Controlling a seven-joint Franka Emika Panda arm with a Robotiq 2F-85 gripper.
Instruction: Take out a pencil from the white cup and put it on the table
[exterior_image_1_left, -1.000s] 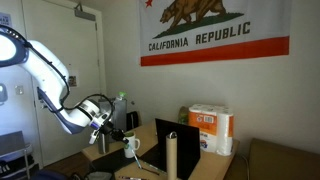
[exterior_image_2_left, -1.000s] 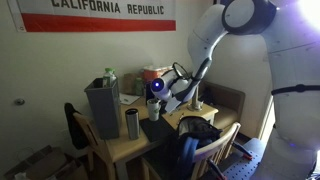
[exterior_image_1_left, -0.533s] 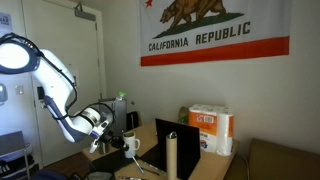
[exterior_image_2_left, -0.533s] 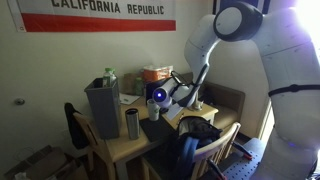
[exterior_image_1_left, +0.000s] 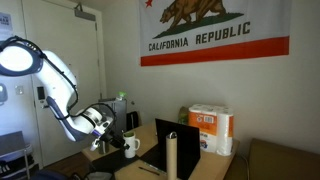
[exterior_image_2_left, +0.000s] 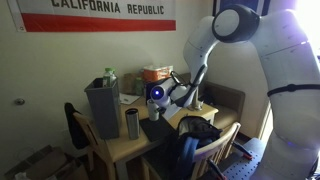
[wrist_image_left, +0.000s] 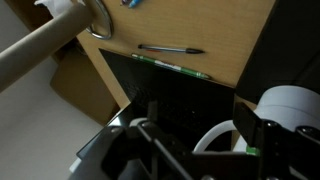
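So the white cup (wrist_image_left: 288, 108) stands upright on a black mat (wrist_image_left: 185, 92), and in the wrist view its handle (wrist_image_left: 212, 140) sticks out sideways. The tool sits right beside the cup on the side away from the handle, low over the mat. Its fingers are spread wide with the cup's handle and a dark surface showing between them, so it's gripping nothing. I can't see into the cup from any view, so I can't tell what's in it. Past the cup, a green pencil (wrist_image_left: 172, 67) lies flat along the open laptop's edge. Its long axis runs across the wrist view, dipping a bit toward the cup's side. A black pen (wrist_image_left: 170, 48) lies on the bare tabletop (wrist_image_left: 215, 22) just beyond it, nearly parallel. In both exterior views the cup (exterior_image_1_left: 130, 146) (exterior_image_2_left: 153, 106) is right next to the tool.
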